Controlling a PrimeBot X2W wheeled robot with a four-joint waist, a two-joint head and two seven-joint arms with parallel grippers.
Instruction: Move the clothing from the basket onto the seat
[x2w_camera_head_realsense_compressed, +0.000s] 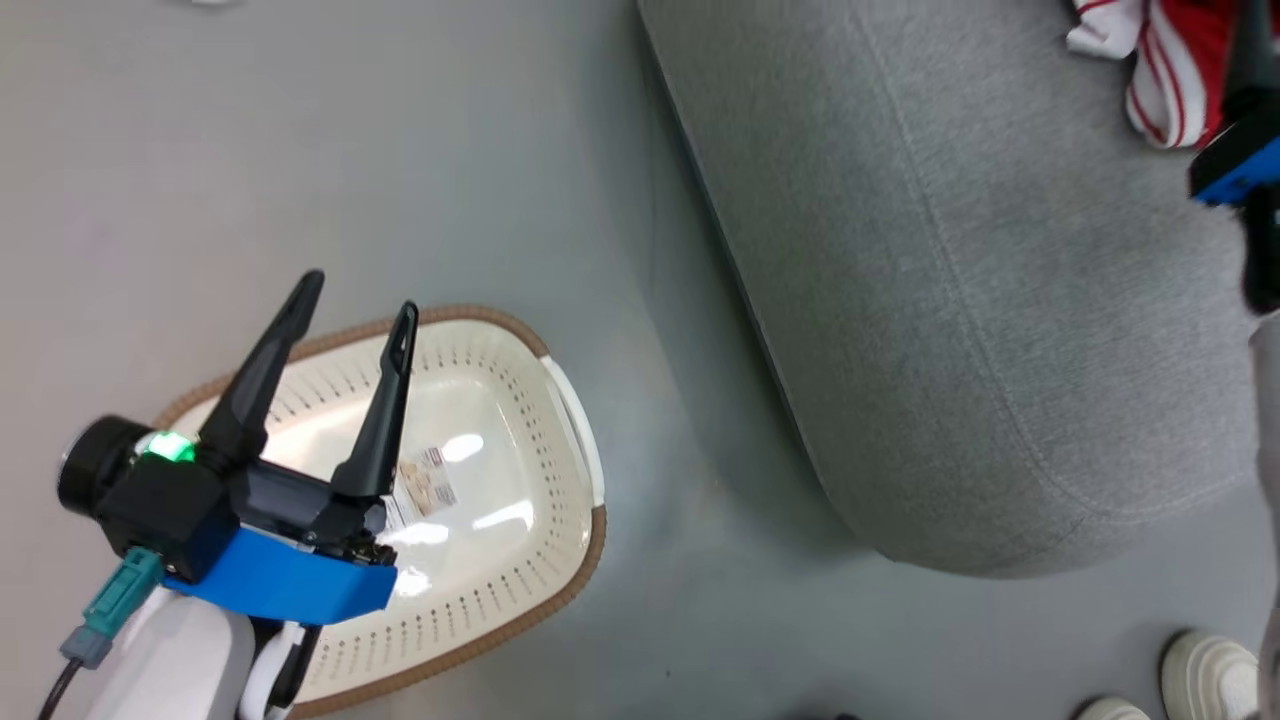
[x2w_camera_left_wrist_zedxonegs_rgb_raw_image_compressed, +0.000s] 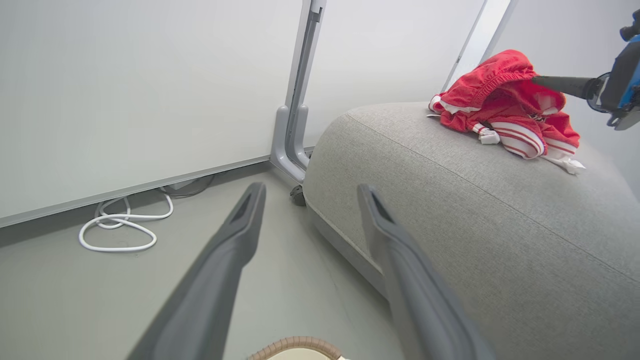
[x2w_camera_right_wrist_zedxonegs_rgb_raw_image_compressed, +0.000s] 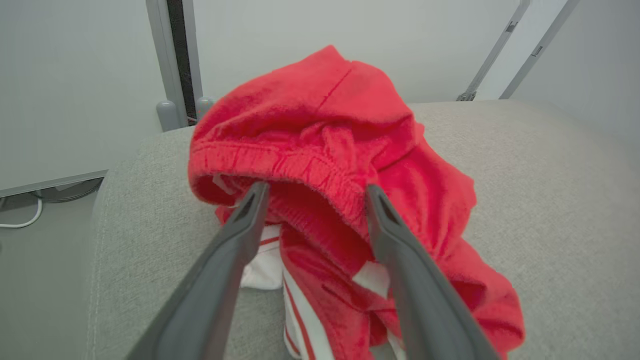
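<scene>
The red clothing (x2w_camera_right_wrist_zedxonegs_rgb_raw_image_compressed: 325, 115) with white trim lies in a heap on the grey seat (x2w_camera_right_wrist_zedxonegs_rgb_raw_image_compressed: 550, 175). My right gripper (x2w_camera_right_wrist_zedxonegs_rgb_raw_image_compressed: 316, 187) is open, its two fingertips in front of the shorts' elastic waistband. From the head view, the clothing (x2w_camera_head_realsense_compressed: 1170, 70) lies at the seat's (x2w_camera_head_realsense_compressed: 950, 300) far right corner, beside the right gripper's blue-and-black body (x2w_camera_head_realsense_compressed: 1240, 160). My left gripper (x2w_camera_head_realsense_compressed: 360, 292) hangs open and empty over the cream basket (x2w_camera_head_realsense_compressed: 590, 540), whose bottom shows bare. The left wrist view looks past the left gripper (x2w_camera_left_wrist_zedxonegs_rgb_raw_image_compressed: 310, 188) to the clothing (x2w_camera_left_wrist_zedxonegs_rgb_raw_image_compressed: 500, 95).
A label sticker (x2w_camera_head_realsense_compressed: 425, 485) lies on the basket's bottom. A person's white shoes (x2w_camera_head_realsense_compressed: 1210, 675) stand on the floor at the seat's near corner. A white cable (x2w_camera_left_wrist_zedxonegs_rgb_raw_image_compressed: 120, 230) coils on the floor by a wall panel and its grey post (x2w_camera_left_wrist_zedxonegs_rgb_raw_image_compressed: 295, 125).
</scene>
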